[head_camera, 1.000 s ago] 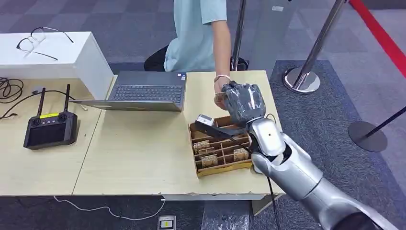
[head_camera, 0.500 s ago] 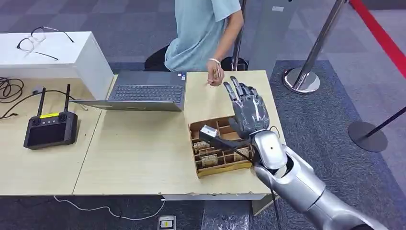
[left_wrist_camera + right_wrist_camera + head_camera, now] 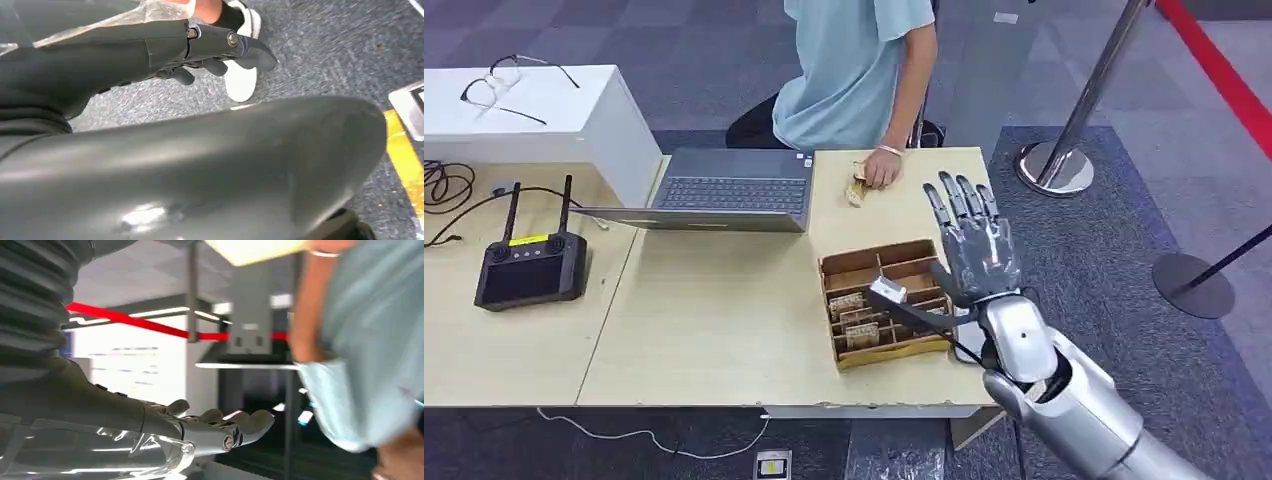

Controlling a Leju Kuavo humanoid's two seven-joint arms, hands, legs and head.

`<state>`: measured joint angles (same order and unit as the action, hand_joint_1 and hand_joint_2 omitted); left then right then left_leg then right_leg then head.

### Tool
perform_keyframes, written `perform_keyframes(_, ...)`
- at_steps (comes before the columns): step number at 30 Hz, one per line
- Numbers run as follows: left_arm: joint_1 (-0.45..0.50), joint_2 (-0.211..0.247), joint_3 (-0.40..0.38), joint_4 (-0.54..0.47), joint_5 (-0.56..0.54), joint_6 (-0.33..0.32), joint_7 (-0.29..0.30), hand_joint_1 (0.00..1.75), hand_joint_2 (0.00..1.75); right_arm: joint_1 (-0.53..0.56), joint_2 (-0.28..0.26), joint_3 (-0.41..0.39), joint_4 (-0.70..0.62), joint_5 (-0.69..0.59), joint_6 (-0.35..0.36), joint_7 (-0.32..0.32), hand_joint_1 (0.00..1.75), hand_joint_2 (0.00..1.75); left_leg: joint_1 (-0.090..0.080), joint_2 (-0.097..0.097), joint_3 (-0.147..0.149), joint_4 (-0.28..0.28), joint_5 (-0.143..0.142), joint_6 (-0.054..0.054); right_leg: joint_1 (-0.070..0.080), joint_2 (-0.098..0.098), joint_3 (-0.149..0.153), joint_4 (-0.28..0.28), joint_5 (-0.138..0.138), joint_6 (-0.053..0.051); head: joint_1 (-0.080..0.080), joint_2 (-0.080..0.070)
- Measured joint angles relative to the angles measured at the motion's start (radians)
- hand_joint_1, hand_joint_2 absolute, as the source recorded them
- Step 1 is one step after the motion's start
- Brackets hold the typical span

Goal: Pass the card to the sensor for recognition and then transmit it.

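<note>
A small tan card (image 3: 856,190) lies on the table's far edge under a person's hand (image 3: 882,172). My right hand (image 3: 972,245) is raised over the right end of the brown divided box (image 3: 879,300), palm forward and fingers spread, holding nothing. It is well apart from the card and the person. In the right wrist view the same hand (image 3: 210,427) shows straight fingers with nothing between them, and the person's light blue shirt (image 3: 370,355) is beyond. My left hand (image 3: 215,55) hangs low over grey carpet, its fingers loose and holding nothing.
An open laptop (image 3: 724,190) sits at the table's far middle. A black remote controller (image 3: 529,268) lies on the left. Glasses (image 3: 509,80) rest on a white box. Several cards stand in the divided box. Stanchion bases (image 3: 1054,165) stand on the floor at right.
My right hand let go of the card to the person, spread its fingers and drew back toward me and to the right. The person lowered the card onto the table.
</note>
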<state>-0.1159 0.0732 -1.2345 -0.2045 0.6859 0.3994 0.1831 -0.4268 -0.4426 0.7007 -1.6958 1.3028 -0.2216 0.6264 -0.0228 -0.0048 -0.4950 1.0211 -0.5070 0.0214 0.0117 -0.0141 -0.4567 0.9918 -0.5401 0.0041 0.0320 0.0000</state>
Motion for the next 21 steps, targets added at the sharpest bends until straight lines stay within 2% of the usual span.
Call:
perform_keyframes(7,0.008,0.002,0.005,0.001,0.031,0.01,0.014,0.0,0.0,0.218,-0.135,-0.192,-0.282,0.015,0.11,0.066,0.0,1.75,-0.001,0.001,-0.001,0.001,-0.001,0.001,-0.001,0.001,-0.001,-0.001,-0.001,0.001,0.0,0.0)
perform_keyframes(14,0.008,0.002,0.023,0.001,0.045,0.014,0.019,0.0,0.0,0.387,-0.254,-0.443,-0.523,-0.025,0.203,0.074,0.0,1.75,-0.001,0.001,-0.001,0.0,-0.001,0.001,-0.001,0.001,-0.001,-0.001,0.0,0.001,0.0,0.0)
perform_keyframes(21,0.008,0.002,0.037,0.001,0.055,0.034,0.012,0.0,0.0,0.57,-0.317,-0.696,-0.659,-0.061,0.231,0.055,0.0,1.75,-0.001,0.001,-0.001,0.0,-0.001,0.001,-0.001,0.001,-0.001,-0.001,0.0,0.001,0.0,0.0)
